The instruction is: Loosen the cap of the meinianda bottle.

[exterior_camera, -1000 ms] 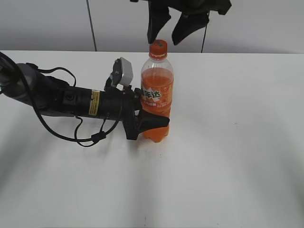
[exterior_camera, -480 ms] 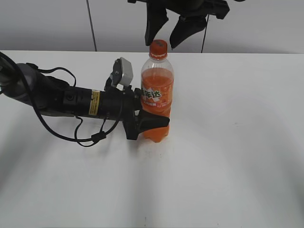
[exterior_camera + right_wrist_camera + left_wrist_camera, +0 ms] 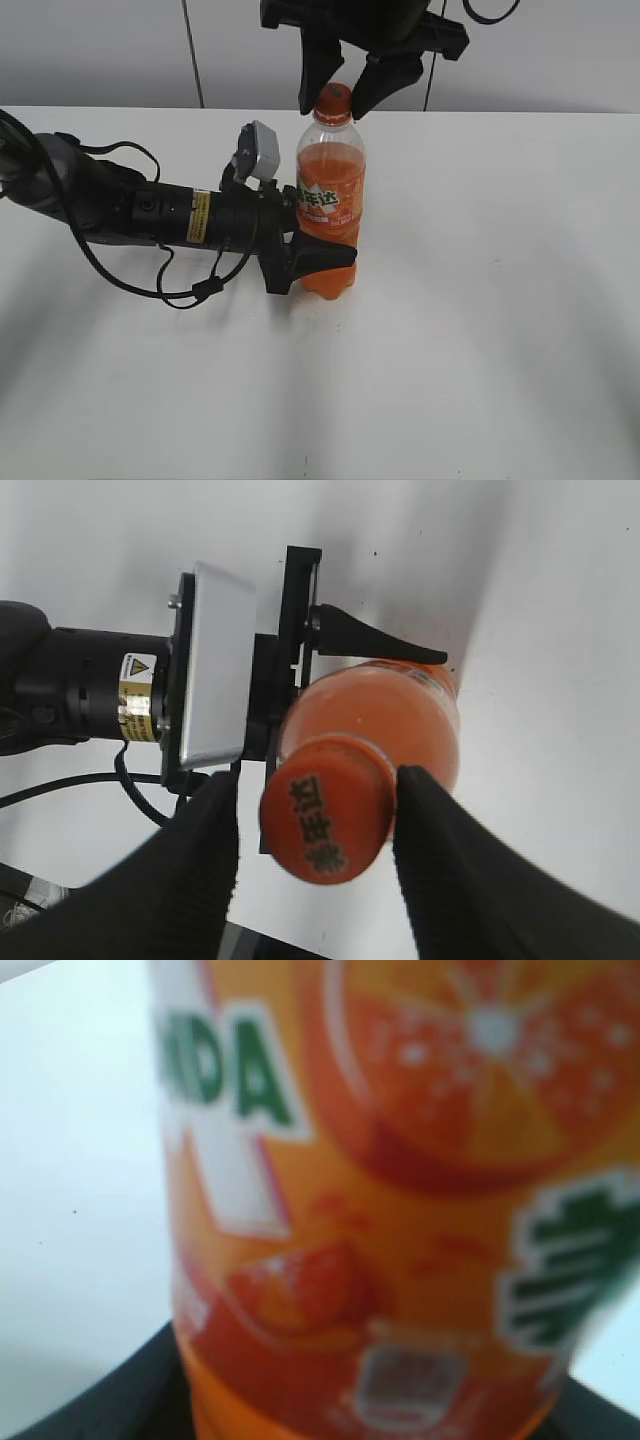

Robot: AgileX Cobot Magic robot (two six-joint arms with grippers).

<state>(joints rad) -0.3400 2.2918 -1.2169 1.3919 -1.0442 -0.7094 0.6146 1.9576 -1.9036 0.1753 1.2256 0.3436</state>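
Bottle of orange soda, the meinianda bottle (image 3: 330,205), stands upright on the white desk (image 3: 480,330) a little to 12 o'clock of the middle of the exterior view; its orange label with white letters faces the camera, and the ridged lower body rests on the desk surface. The left gripper (image 3: 305,258) reaches in flat from 9 o'clock and is closed around the lower body, one black finger wrapping the near side just below the label; in the left wrist view the label (image 3: 400,1190) fills almost the whole picture, blurred, with dark finger edges at the bottom corners. A grey camera box (image 3: 258,150) sits on top of that arm just beside the bottle's shoulder at 9 o'clock, and black cables (image 3: 170,285) loop from the arm onto the desk. The cap (image 3: 333,102), small and orange, sits on the neck at 12 o'clock of the bottle; the right gripper (image 3: 344,88) hangs over it from above, its two black fingers straddling the cap at 9 and 3 o'clock. In the right wrist view the cap (image 3: 325,820) lies between the fingers (image 3: 455,880); the finger at 3 o'clock looks to touch its rim, while a slim gap shows at 9 o'clock, so a firm hold cannot be told; the jaws stand at about cap width.
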